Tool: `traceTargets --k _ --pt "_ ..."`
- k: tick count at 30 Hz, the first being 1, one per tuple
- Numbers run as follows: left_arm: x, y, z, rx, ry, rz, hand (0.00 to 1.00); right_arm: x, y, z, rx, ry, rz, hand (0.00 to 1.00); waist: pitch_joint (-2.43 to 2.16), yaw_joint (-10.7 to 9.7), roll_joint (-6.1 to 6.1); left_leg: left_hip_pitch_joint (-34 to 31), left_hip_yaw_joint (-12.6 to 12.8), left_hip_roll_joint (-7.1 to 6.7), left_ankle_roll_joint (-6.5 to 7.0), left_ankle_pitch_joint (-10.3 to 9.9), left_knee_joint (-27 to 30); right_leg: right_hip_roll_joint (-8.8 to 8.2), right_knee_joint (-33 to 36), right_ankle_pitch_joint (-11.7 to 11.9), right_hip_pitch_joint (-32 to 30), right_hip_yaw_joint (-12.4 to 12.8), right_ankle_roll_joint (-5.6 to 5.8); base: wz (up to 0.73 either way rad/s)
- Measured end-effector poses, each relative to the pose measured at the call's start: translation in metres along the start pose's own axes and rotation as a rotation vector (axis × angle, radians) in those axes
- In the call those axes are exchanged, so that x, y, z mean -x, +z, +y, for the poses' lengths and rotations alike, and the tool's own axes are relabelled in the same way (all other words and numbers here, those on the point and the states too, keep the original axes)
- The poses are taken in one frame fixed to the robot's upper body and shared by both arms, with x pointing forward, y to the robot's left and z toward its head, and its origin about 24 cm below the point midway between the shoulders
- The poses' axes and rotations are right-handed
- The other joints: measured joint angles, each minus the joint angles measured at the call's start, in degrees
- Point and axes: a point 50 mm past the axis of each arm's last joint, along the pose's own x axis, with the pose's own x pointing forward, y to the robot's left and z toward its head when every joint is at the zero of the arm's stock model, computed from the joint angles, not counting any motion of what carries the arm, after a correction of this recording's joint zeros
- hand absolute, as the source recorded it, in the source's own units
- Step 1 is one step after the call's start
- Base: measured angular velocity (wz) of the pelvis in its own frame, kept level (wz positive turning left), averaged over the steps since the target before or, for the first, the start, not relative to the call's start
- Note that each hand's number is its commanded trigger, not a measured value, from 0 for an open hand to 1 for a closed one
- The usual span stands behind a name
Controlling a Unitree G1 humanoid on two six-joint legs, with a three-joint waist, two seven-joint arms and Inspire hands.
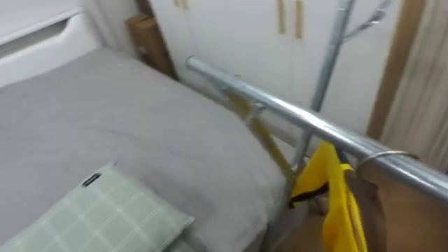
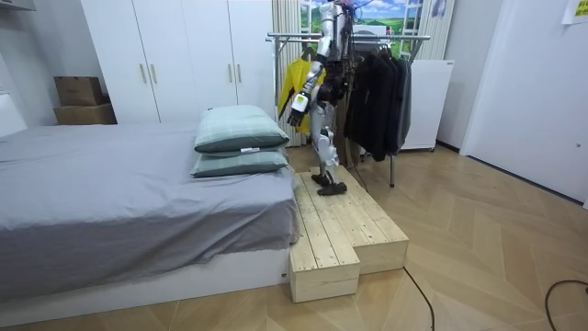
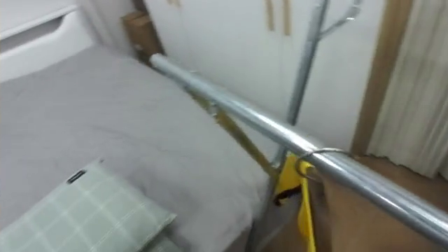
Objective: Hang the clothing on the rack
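Where the grey bed took up the left of the room view, two green checked pillows lay stacked at its right end. Just right of them, the wooden platform stood against the bed's side. The robot stood on the platform's far end, upright and close to the clothes rack. Its left arm hung down beside the body with a slight bend. The left hand was at hip height, in front of the yellow garment. That hand was open. The garment hung on the rack at centre frame, and dark clothes hung to its right.

From the head camera, one pillow sat at lower left. The metal rail ran diagonally from upper centre to the right edge. At lower right, the garment's hanger hook looped over the rail.
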Motion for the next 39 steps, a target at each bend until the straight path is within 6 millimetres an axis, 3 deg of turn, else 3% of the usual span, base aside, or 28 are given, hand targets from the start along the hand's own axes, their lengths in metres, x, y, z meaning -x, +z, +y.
traceTargets --k 1,2,3,4,5,6,7,8,10,12,14,16,20,21,22,25,26,27,28,30,32,33,39 --pt "0.001 -0.004 0.001 0.002 -0.003 0.014 0.00 0.000 0.002 0.000 -0.024 -0.001 -0.008 0.00 0.46 0.07 0.33 1.00 0.76 0.45 -1.78 -1.52 -2.22 -1.12 6.79 -2.37 -2.66 3.57 -1.12 1.75" --pt "0.000 0.006 0.013 -0.004 0.031 -0.009 0.00 0.000 -0.004 0.003 -0.097 0.001 -0.002 0.00 1.80 -0.39 -4.92 1.30 1.86 -2.06 -4.73 -3.29 -0.34 -5.94 14.19 -6.73 -5.45 7.79 -4.38 1.75" --pt "0.000 0.006 0.015 0.001 0.044 -0.009 0.00 0.001 -0.010 0.000 -0.115 -0.003 0.013 0.00 1.44 0.45 -5.45 1.19 2.30 -2.28 -4.80 -3.26 0.55 -6.72 14.89 -7.83 -5.50 7.45 -6.46 0.89" --pt "0.002 -0.005 0.010 0.010 0.043 0.018 0.00 0.004 -0.021 -0.008 -0.142 -0.025 0.047 0.00 0.06 4.20 -4.20 0.84 3.55 -0.71 -3.26 -3.90 0.29 -4.00 11.58 -5.76 -4.83 7.96 -2.15 -0.26" --pt "0.003 -0.014 0.004 0.042 0.036 0.050 0.00 0.004 -0.017 -0.012 -0.161 -0.037 0.026 0.00 -1.23 6.28 -0.51 0.15 5.24 3.51 -3.56 -3.98 -0.03 -1.84 10.07 -4.23 -3.61 9.27 -0.91 -0.36" --pt "0.003 -0.014 0.002 0.054 0.039 0.058 0.00 0.004 -0.017 -0.013 -0.169 -0.038 0.018 0.00 -0.99 5.61 -0.59 0.36 5.53 3.64 -3.57 -3.98 -0.36 -4.77 12.60 -5.22 -2.69 7.37 -3.16 0.51" --pt "0.003 -0.015 0.004 0.090 0.067 0.058 0.00 0.006 -0.026 -0.011 -0.190 -0.038 0.035 0.00 -0.61 3.64 -2.10 1.48 6.54 2.66 -4.09 -3.66 -0.75 -13.03 16.06 -6.11 0.23 6.51 -2.33 1.08" --pt "0.003 -0.012 0.008 0.101 0.097 0.044 0.00 0.007 -0.034 -0.008 -0.206 -0.035 0.059 0.00 -0.52 3.35 -3.79 1.56 7.77 1.86 -4.84 -2.89 0.39 -15.73 16.31 -8.29 0.47 9.65 -0.91 0.97" --pt "0.005 -0.022 0.000 0.138 0.093 0.076 0.00 0.007 -0.034 -0.010 -0.228 -0.043 0.061 0.00 -0.09 3.51 -2.48 1.63 7.10 0.96 -4.23 -1.99 -0.54 -14.35 14.25 -7.49 0.95 10.62 -0.35 0.01" --pt "0.006 -0.025 0.001 0.148 0.095 0.086 0.00 0.007 -0.039 -0.004 -0.249 -0.028 0.071 0.00 0.06 2.88 -2.56 1.57 4.08 0.14 -3.28 -0.83 -2.65 -12.78 10.30 -5.52 3.34 9.08 -0.68 0.06" --pt "0.005 -0.022 0.004 0.140 0.102 0.079 0.00 0.006 -0.041 0.003 -0.277 -0.015 0.078 0.00 0.24 1.23 -2.84 1.08 0.27 -0.04 -2.87 1.97 -3.19 -11.73 6.25 -2.82 6.67 5.53 -1.66 0.39" --pt "0.005 -0.024 0.005 0.132 0.105 0.089 0.00 0.006 -0.044 0.006 -0.298 -0.014 0.087 0.00 0.35 -0.38 -2.94 1.18 -1.35 -0.77 -2.39 2.16 -4.15 -11.47 3.39 -1.17 9.19 3.47 -0.47 0.51" --pt "0.006 -0.028 0.004 0.122 0.100 0.110 0.00 0.007 -0.047 0.009 -0.309 -0.002 0.096 0.00 0.29 -1.62 -3.11 1.04 -5.53 -3.07 -0.78 1.67 -5.82 -10.53 -1.89 2.04 13.27 1.68 2.48 0.51" --pt "0.006 -0.028 0.004 0.122 0.100 0.114 0.00 0.007 -0.048 0.009 -0.310 0.000 0.098 0.00 0.25 -1.79 -3.05 1.07 -6.19 -3.38 -0.62 1.57 -6.05 -10.56 -2.34 2.25 13.62 2.23 2.82 0.58" --pt "0.006 -0.028 0.005 0.119 0.099 0.117 0.00 0.008 -0.050 0.010 -0.311 0.005 0.103 0.00 0.31 -2.00 -3.13 0.95 -7.52 -3.80 -0.14 1.34 -6.15 -10.33 -3.21 2.95 14.19 4.96 3.14 0.68" --pt "0.006 -0.029 0.010 0.087 0.106 0.123 0.00 0.008 -0.055 0.013 -0.311 0.008 0.112 0.00 0.32 -1.82 -3.05 1.27 -12.11 -4.76 0.53 1.33 -6.36 -8.97 -3.94 4.13 14.39 13.17 2.55 0.66" --pt "0.006 -0.029 0.013 0.077 0.116 0.122 0.00 0.008 -0.054 0.014 -0.294 0.012 0.114 0.00 0.40 -1.51 -3.07 1.17 -13.79 -4.40 0.55 1.34 -6.44 -6.73 -6.23 3.72 13.86 18.17 2.10 0.50" --pt "0.006 -0.029 0.015 0.075 0.122 0.123 0.00 0.007 -0.052 0.015 -0.284 0.017 0.113 0.00 0.57 -1.30 -3.25 1.16 -15.19 -4.40 0.52 1.36 -6.45 -5.32 -8.40 4.04 13.56 20.35 1.64 0.38" --pt "0.009 -0.036 0.019 0.071 0.131 0.148 0.00 0.007 -0.051 0.017 -0.270 0.025 0.114 0.00 0.97 -0.92 -3.64 1.17 -16.78 -4.60 0.35 1.31 -6.26 -3.24 -11.52 6.02 12.81 23.01 0.89 0.40" --pt "0.010 -0.042 0.016 0.074 0.121 0.178 0.00 0.007 -0.052 0.016 -0.268 0.021 0.120 0.00 0.85 -0.90 -3.14 1.31 -18.20 -4.99 -0.01 1.27 -6.66 -2.93 -12.07 7.20 14.07 22.69 1.26 0.39" --pt "0.012 -0.050 0.011 0.080 0.103 0.211 0.00 0.007 -0.049 0.013 -0.258 0.024 0.113 0.00 1.45 -0.61 -3.06 1.19 -19.36 -5.23 -0.39 1.52 -7.31 -2.89 -12.10 7.04 14.78 21.51 1.27 0.29" --pt "0.012 -0.052 0.009 0.082 0.098 0.219 0.00 0.007 -0.049 0.012 -0.257 0.024 0.112 0.00 1.53 -0.32 -2.97 1.18 -19.44 -5.28 -0.42 1.54 -7.46 -2.88 -12.14 6.95 14.79 21.54 1.37 0.17" --pt "0.019 -0.070 0.004 0.025 0.081 0.294 0.00 0.006 -0.046 0.015 -0.251 0.041 0.106 0.00 1.52 -0.15 -3.21 1.18 -20.75 -5.52 -0.44 1.54 -7.54 -2.89 -12.14 6.71 15.87 21.61 1.64 0.11"
